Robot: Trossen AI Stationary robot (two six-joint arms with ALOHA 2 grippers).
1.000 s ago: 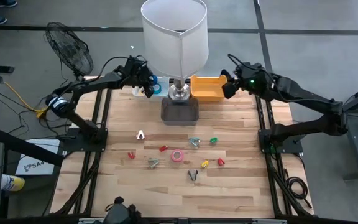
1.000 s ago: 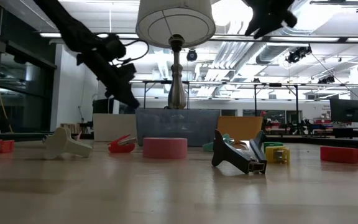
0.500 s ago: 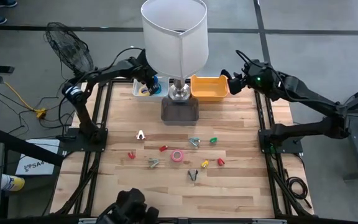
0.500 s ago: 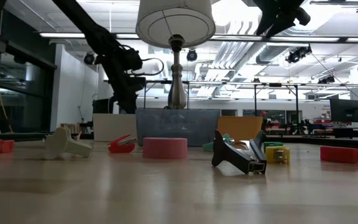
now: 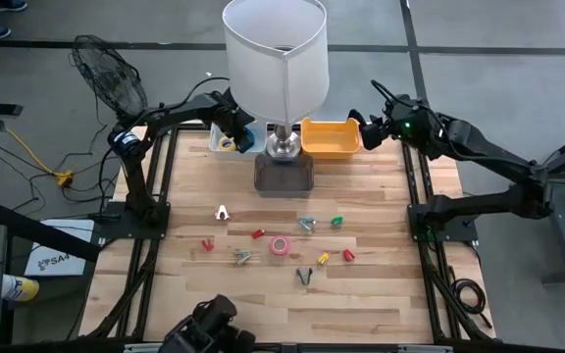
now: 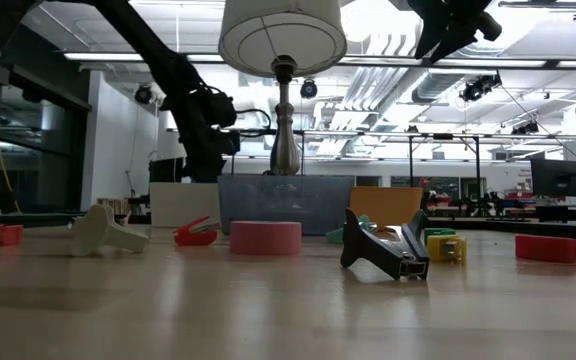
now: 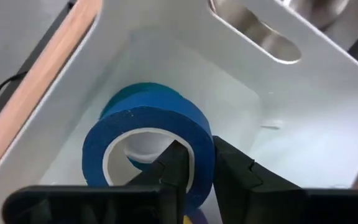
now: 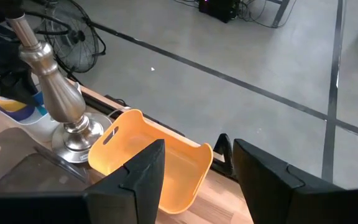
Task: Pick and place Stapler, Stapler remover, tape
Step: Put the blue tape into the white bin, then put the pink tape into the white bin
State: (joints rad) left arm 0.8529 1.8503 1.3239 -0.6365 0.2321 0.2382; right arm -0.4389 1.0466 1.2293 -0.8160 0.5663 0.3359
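The left gripper [image 7: 194,163] is reaching down into the white bin [image 7: 303,124] at the table's far edge beside the lamp [image 5: 276,59], its fingers nearly together across the wall of a blue tape roll [image 7: 145,146] lying roughly flat there. Whether they are pinching the roll or just letting go cannot be told. If the arm lifts while the roll is caught between the fingers, the tape may be dragged back out of the bin, or tip and roll against the wall. The right gripper [image 8: 191,158] is hovering with its fingers parted and empty above the orange bin [image 8: 148,155]. On the open table, a pink tape roll [image 5: 280,245] and several small items are lying untouched, near one another, so a careless descent there could be knocking neighbours aside.
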